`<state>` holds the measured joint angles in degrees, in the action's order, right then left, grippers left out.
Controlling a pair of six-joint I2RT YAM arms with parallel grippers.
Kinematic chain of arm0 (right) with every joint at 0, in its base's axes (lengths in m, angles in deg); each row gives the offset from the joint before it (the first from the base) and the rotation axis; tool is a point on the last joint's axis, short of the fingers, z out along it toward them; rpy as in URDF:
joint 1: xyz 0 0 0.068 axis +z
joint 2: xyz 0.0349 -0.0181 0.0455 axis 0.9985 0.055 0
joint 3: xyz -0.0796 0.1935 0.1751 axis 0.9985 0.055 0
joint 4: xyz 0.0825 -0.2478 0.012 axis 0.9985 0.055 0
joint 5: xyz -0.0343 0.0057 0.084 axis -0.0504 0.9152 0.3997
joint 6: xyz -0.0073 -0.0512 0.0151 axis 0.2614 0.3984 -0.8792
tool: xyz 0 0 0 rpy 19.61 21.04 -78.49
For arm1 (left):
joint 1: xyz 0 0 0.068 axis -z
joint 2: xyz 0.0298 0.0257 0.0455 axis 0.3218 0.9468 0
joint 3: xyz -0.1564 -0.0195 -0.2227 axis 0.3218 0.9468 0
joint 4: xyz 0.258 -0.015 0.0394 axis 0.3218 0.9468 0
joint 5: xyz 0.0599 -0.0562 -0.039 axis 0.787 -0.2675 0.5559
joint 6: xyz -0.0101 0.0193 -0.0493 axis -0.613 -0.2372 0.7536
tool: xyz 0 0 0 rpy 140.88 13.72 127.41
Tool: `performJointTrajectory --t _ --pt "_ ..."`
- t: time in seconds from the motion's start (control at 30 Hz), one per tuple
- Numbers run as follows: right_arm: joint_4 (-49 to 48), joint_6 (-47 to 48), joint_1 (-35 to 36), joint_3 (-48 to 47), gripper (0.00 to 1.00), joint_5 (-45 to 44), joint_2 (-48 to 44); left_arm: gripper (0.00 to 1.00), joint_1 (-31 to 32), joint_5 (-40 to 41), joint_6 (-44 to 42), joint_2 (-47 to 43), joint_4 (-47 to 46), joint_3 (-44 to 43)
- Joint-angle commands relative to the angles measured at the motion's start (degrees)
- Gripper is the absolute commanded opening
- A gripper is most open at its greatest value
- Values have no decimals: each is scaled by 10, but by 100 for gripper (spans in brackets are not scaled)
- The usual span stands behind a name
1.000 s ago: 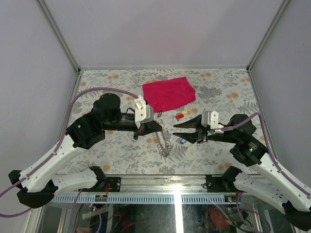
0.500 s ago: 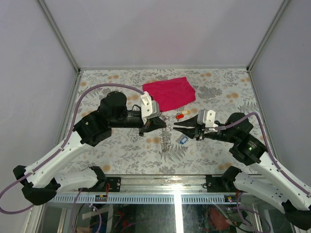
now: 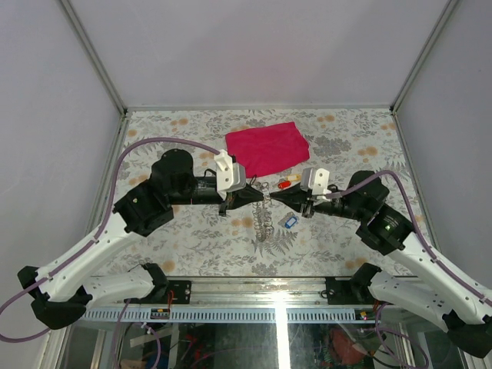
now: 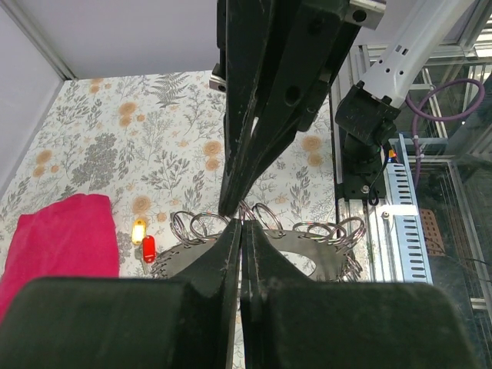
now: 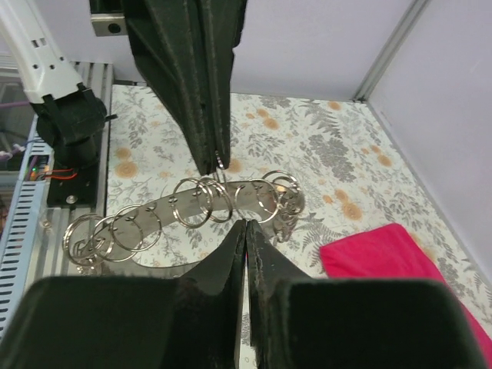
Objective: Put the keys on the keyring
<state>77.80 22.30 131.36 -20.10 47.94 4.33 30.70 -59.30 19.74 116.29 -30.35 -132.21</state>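
1. The left gripper (image 3: 257, 197) is seen drawn fully together. In the right wrist view its tip meets one of the small loops at the upper edge of the keyring (image 3: 264, 219), so the ring is judged to be pinched there, though the contact is too fine to be certain.
2. The right gripper (image 3: 277, 197) is likewise closed to a narrow point. Whether any wire is caught between its fingers cannot be told.
3. The two tips are set nose to nose over the middle of the table, almost touching, and the far end of the keyring is found directly between them.
4. From that point the long axis of the keyring is laid toward the near edge of the table, across the line that joins the two grippers. In both wrist views it is therefore seen crosswise, just beyond the fingertips.
5. The red and yellow keys are placed just on the far side of the right gripper, and the blue key (image 3: 290, 221) just on its near side. All are apart from the keyring.
6. All three keys are nearer the right arm, so the fetching is judged to fall to it while the ring is steadied by the left.
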Motion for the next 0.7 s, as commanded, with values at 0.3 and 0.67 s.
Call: performJointTrajectory --t 0.3,0.67 --pt "-50 -35 2 -22 10 62 -9 0 2 -16 -11 -18 -55 0" --pt "-63 -52 2 -18 11 89 -24 0 2 -15 -6 -17 -54 -2"
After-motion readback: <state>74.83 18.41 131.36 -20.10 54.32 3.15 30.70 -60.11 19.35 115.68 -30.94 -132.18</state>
